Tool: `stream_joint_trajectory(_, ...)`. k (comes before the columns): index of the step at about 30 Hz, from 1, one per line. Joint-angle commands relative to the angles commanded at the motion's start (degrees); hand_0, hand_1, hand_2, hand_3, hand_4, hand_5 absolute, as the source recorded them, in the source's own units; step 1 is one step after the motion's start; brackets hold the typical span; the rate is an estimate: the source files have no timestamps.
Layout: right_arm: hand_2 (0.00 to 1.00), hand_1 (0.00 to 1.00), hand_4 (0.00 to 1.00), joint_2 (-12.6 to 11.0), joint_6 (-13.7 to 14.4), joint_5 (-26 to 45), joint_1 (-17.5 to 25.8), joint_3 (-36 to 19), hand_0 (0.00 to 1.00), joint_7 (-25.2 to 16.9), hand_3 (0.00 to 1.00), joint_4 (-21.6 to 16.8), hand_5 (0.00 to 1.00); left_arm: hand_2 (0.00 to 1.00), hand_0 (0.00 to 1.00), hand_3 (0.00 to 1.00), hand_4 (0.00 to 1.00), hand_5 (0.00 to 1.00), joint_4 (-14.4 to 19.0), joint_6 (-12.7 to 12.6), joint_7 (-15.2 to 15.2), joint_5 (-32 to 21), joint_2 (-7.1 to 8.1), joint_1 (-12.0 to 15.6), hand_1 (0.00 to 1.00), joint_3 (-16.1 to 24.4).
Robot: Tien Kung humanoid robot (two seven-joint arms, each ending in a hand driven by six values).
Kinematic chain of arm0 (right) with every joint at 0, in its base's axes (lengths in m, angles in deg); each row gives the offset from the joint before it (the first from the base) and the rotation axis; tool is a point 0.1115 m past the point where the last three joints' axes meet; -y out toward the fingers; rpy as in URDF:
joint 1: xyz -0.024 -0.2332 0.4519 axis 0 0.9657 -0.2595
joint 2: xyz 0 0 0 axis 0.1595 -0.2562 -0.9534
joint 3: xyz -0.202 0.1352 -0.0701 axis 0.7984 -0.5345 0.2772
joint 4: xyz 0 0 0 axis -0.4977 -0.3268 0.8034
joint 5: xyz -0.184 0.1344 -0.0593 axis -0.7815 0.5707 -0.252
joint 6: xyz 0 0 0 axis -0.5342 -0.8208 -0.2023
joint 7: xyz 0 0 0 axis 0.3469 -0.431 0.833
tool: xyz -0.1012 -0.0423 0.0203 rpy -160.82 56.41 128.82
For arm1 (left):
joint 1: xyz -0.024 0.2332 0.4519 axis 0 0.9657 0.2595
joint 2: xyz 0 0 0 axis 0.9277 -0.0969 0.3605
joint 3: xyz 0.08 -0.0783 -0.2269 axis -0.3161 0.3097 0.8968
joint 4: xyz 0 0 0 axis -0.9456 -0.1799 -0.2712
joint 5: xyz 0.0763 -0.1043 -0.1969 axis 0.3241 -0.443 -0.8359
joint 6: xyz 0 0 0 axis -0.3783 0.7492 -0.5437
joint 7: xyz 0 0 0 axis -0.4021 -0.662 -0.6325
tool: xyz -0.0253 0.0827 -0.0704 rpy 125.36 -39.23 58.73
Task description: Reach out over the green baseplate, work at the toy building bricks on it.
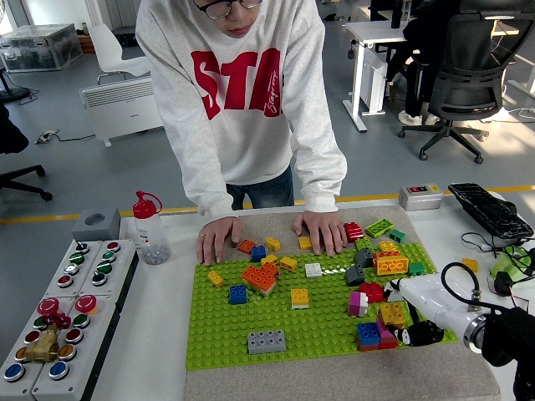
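At the table's 9 o'clock side sit two grey button boxes (71, 313) with red, green and blue buttons, and just past them toward 12 o'clock a clear bottle with a red cap (150, 228). The green baseplate (226, 322) lies at the middle of the table (159, 334) on a beige mat. A person leans in from 12 o'clock, one hand (217, 238) and the other hand (321, 230) pressed flat on the baseplate's far edge. Scattered bricks stand on the plate: a grey brick (266, 341) toward 6 o'clock, an orange cluster (260, 277) near the centre, a yellow brick (299, 297) beside it. At 4 o'clock the right robot hand (418, 332) rests at the plate's corner by the blue brick (368, 333) and yellow brick (392, 312); whether its fingers are apart or closed cannot be told.
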Motion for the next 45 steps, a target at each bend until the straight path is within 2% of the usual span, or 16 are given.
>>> stream_joint_trajectory(15,0.259,0.156,0.761,-0.11,-0.11,-0.45,0.36,-0.47,0.302,0.19,0.729,-1.05,0.275,0.654,0.688,0.617,0.36,0.998,0.0,-0.05,-0.13,0.24,-0.09,0.21,0.689,0.17)
stream_joint_trajectory(21,0.259,0.155,0.775,-0.33,-0.75,-0.95,0.82,-1.33,0.309,0.55,0.744,-2.99,0.276,0.655,0.688,0.617,0.36,0.998,0.0,-0.04,-0.19,0.4,-0.14,0.38,0.689,0.24)
stream_joint_trajectory(30,0.256,0.156,0.779,-0.89,-2.62,-1.99,2.24,-3.33,0.313,2.28,0.768,-8.57,0.283,0.657,0.684,0.617,0.36,0.998,0.0,0.01,-0.3,0.7,-0.21,0.64,0.689,0.39)
stream_joint_trajectory(32,0.261,0.162,0.769,-1.14,-2.81,-2.36,2.76,-4.28,0.327,2.76,0.765,-8.8,0.279,0.656,0.682,0.617,0.36,0.998,0.0,0.01,-0.27,0.72,-0.2,0.66,0.688,0.41)
stream_joint_trajectory(37,0.261,0.162,0.769,-1.54,-1.2,-2.43,4.92,-8.09,0.327,3.67,0.765,-8.8,0.279,0.656,0.682,0.617,0.36,0.998,0.0,0.05,-0.2,0.7,-0.13,0.61,0.688,0.38)
stream_joint_trajectory(38,0.345,0.248,0.758,-1.59,-0.05,-2.36,5.52,-9.01,0.38,3.72,0.739,-8.8,0.278,0.655,0.681,0.618,0.36,0.998,0.0,0.05,-0.18,0.66,-0.11,0.58,0.688,0.37)
stream_joint_trajectory(43,0.345,0.248,0.758,-1.74,5.65,-1.65,7.99,-11.88,0.38,2.48,0.739,-8.8,0.278,0.655,0.681,0.618,0.36,0.998,0.0,0.05,-0.14,0.66,-0.07,0.42,0.688,0.41)
stream_joint_trajectory(44,0.594,0.564,0.67,-1.82,6.87,-1.35,8.46,-12.2,0.534,2.18,0.727,-8.8,0.266,0.655,0.681,0.617,0.36,0.998,0.0,0.05,-0.13,0.66,-0.05,0.38,0.686,0.41)
stream_joint_trajectory(45,0.594,0.564,0.67,-1.95,8.11,-0.87,9.06,-12.42,0.534,1.88,0.727,-8.8,0.266,0.655,0.681,0.617,0.36,0.998,0.0,0.04,-0.12,0.66,-0.04,0.33,0.686,0.45)
